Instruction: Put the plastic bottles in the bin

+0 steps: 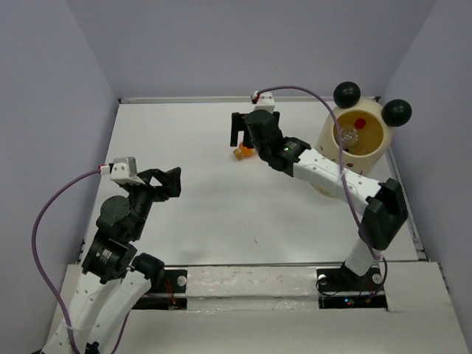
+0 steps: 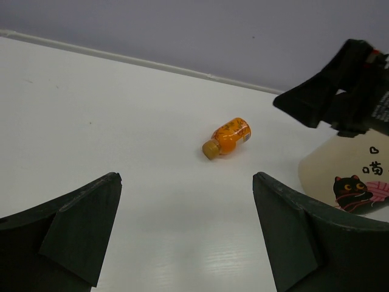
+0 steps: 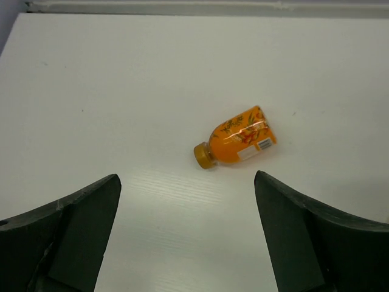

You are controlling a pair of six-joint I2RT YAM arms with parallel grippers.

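Nearly there: some bottles [image 1: 349, 134] sit inside the bin [image 1: 366, 160], one orange bottle [image 3: 238, 136] lies on the bench [image 3: 121, 91]. Right end effector [image 3: 185, 179] hovers over it, spread, empty; left end effector [image 2: 185, 179] spread too.

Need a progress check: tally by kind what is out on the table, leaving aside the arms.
Orange bottle: 1
Bin: 1
Total: 2
What lies inside the bin is too hidden to count.
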